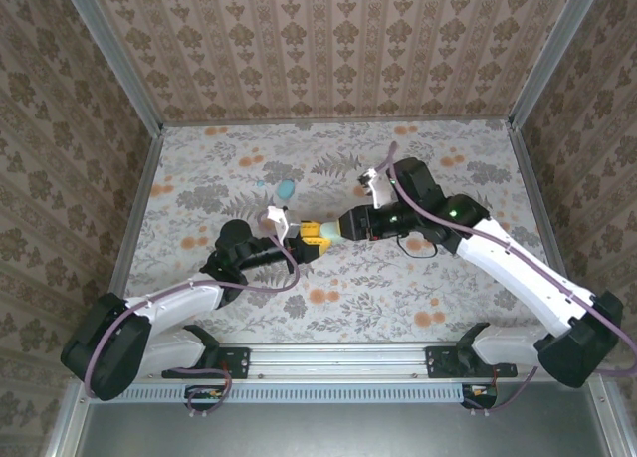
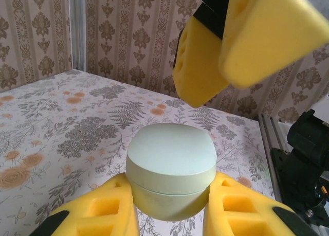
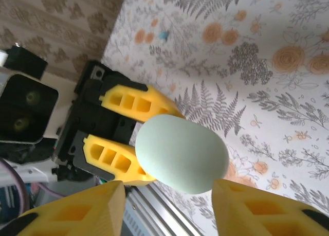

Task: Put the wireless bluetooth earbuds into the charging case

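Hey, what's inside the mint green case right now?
The mint-green case is shut, so its inside is hidden. The left tool clamps its base; the right tool, open, hangs just off its lid.

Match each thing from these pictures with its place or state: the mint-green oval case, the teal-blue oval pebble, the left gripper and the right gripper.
Things
1. smooth mint-green oval case
2. teal-blue oval pebble
3. left gripper
4. right gripper

Places or states
A. lying alone on the floral table
B. open, yellow fingers apart, not touching the case
C. shut on the case
D. clamped between two yellow fingers

Pairs: 1-D, 2-A, 3-C, 4-B
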